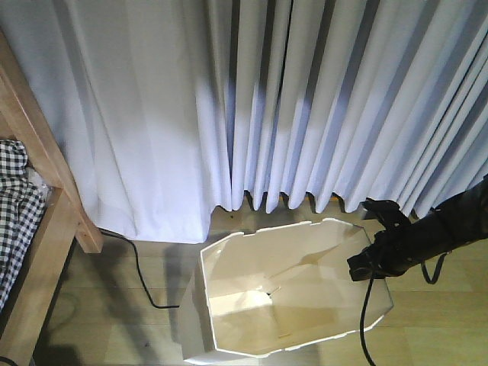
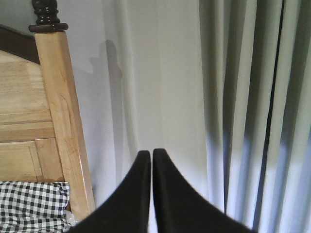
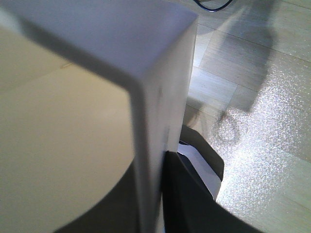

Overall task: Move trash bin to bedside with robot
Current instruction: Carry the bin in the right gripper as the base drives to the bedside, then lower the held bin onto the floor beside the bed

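Observation:
The white trash bin [image 1: 286,293] with a cream inside is held tilted off the floor in front of the curtain, a short way right of the bed. The bed has a light wooden frame [image 1: 46,191] and black-and-white checkered bedding [image 1: 15,202]. From the right, my black right arm reaches the bin's right rim, and the right gripper [image 1: 366,263] is shut on it. In the right wrist view the thin bin wall [image 3: 160,73] runs between the jaws of the right gripper [image 3: 151,162]. My left gripper [image 2: 151,154] is shut on nothing, facing the curtain beside the wooden bedpost [image 2: 58,121].
A pleated white curtain [image 1: 305,99] hangs behind the bin down to the floor. A black cable [image 1: 141,278] trails over the light wooden floor [image 3: 257,97] between bed and bin. Another cable [image 1: 364,320] hangs from my right arm.

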Motion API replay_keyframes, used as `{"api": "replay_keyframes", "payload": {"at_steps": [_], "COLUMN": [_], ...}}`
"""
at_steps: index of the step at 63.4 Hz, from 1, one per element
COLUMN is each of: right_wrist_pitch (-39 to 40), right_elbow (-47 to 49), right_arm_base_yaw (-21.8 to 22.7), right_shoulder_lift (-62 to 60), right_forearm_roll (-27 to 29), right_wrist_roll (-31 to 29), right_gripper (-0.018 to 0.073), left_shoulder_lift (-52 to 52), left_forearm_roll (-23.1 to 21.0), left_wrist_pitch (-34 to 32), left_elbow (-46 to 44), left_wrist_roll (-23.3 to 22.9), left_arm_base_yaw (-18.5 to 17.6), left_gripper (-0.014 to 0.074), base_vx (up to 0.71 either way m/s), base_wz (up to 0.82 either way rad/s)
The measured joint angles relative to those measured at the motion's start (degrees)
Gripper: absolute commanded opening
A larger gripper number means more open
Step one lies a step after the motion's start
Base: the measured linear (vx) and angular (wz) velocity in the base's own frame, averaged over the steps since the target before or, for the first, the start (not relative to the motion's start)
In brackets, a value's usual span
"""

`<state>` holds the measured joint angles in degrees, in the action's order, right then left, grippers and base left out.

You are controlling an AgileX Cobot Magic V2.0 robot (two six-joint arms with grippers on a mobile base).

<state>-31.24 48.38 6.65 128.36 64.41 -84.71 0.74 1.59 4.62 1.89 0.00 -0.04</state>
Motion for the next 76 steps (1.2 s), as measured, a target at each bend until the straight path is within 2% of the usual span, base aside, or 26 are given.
{"api": "replay_keyframes", "payload": {"at_steps": [11, 27, 49, 59, 76], "right_wrist_pitch": [3.0, 9.2, 12.4, 12.3, 11.7], "right_elbow": [0.1, 5.5, 18.0, 23.7, 35.6], "right_arm_base_yaw": [0.0, 0.0, 0.0, 0.0, 0.0], "right_shoulder_lift": [0.0, 4.8, 17.1, 24.0, 35.7], "right_forearm_roll": [0.0, -2.5, -13.1, -15.6, -15.9], "right_wrist_roll": [1.1, 10.3, 22.4, 24.2, 24.7], "right_gripper": [-0.0005, -0.0005, -0.0004, -0.0005, -0.0003], "left_shoulder_lift": [0.0, 0.0, 0.0, 0.0, 0.0], "left_forearm_roll": [0.0, 0.0, 0.0, 0.0, 0.0], "left_wrist_pitch": [0.0, 0.0, 0.0, 0.0, 0.0], "left_elbow": [0.0, 0.0, 0.0, 0.0, 0.0], "left_wrist_roll": [0.0, 0.0, 0.0, 0.0, 0.0], "left_arm_base_yaw": [0.0, 0.0, 0.0, 0.0, 0.0], "left_gripper": [-0.0006, -0.0006, -0.0006, -0.0006, -0.0006], "base_vx": [0.00, 0.00, 0.00, 0.00, 0.00], "base_wz": [-0.01, 0.00, 0.00, 0.00, 0.00]}}
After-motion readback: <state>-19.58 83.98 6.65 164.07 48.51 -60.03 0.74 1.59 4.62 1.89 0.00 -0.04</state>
